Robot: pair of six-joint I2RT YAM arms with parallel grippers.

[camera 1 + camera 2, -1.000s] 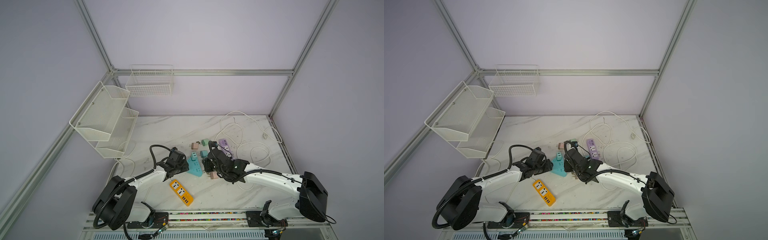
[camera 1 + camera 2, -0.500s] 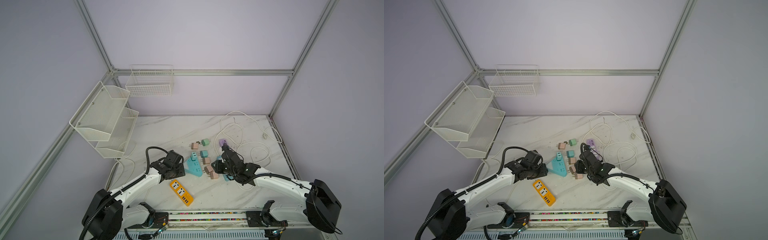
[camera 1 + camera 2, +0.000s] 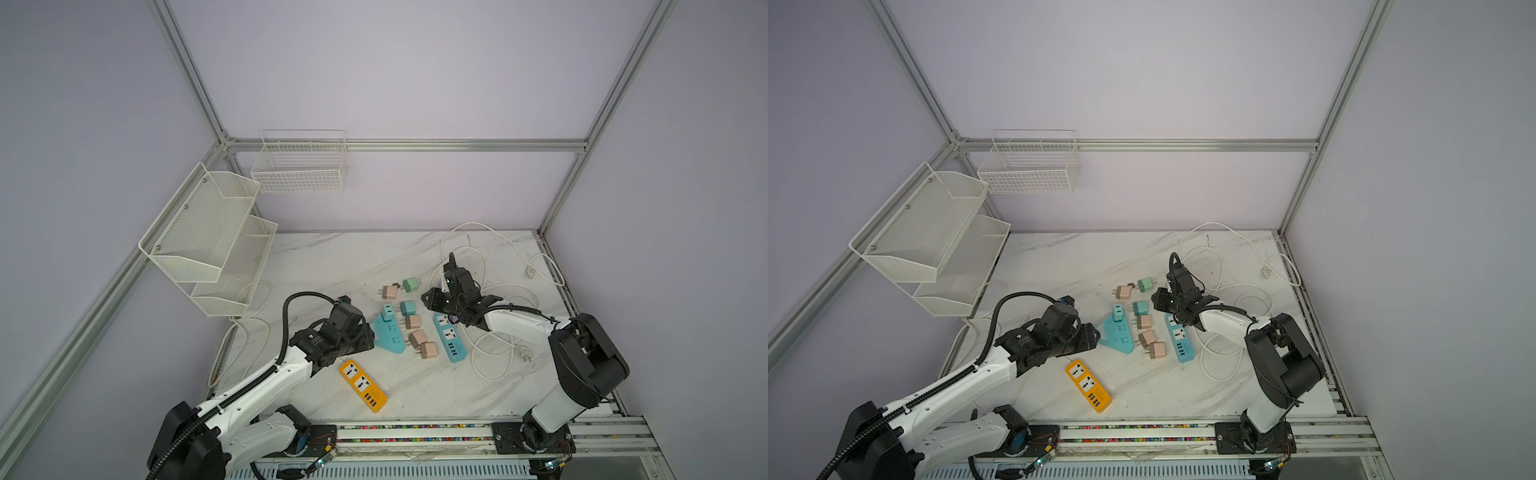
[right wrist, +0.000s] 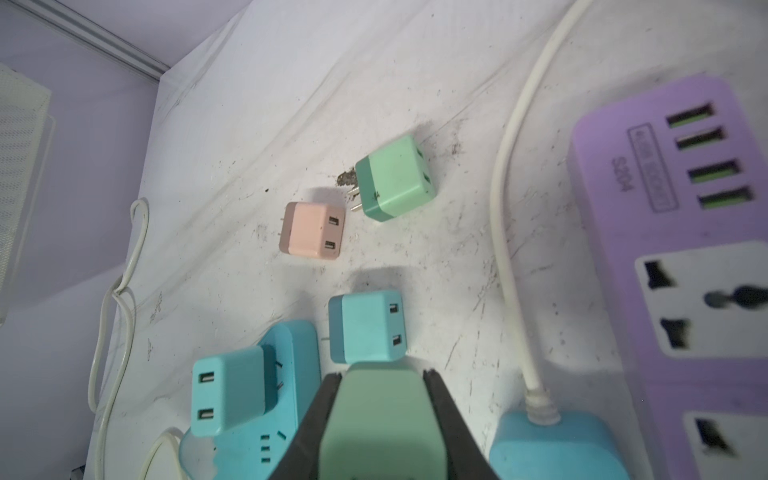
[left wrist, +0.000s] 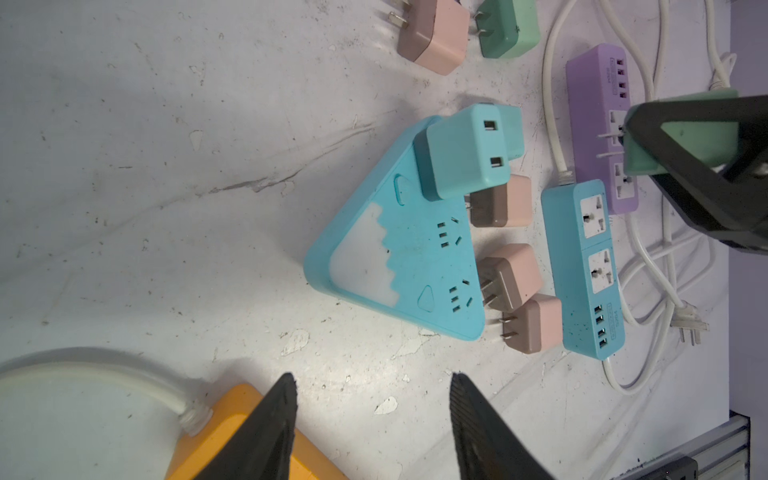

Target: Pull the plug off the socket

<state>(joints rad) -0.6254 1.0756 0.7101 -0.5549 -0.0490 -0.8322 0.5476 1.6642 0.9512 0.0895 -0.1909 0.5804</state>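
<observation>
Teal plug (image 5: 465,153) sticks up from the far tip of the blue triangle socket (image 5: 399,257), straight ahead of the left gripper (image 5: 372,378), whose jaws are apart and empty, while the right gripper (image 4: 382,374), close by, is clamped on a green plug (image 4: 382,419).

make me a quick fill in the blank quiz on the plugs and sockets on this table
1. The right tool grips a cube-shaped plastic plug coloured ____.
2. The teal plastic plug stands plugged into the blue plastic socket block, which is shaped like a ____.
3. The left tool, jaws open, holds ____.
4. The purple plastic power strip shows ____ USB ports.

Missing words: green; triangle; nothing; four.
</observation>
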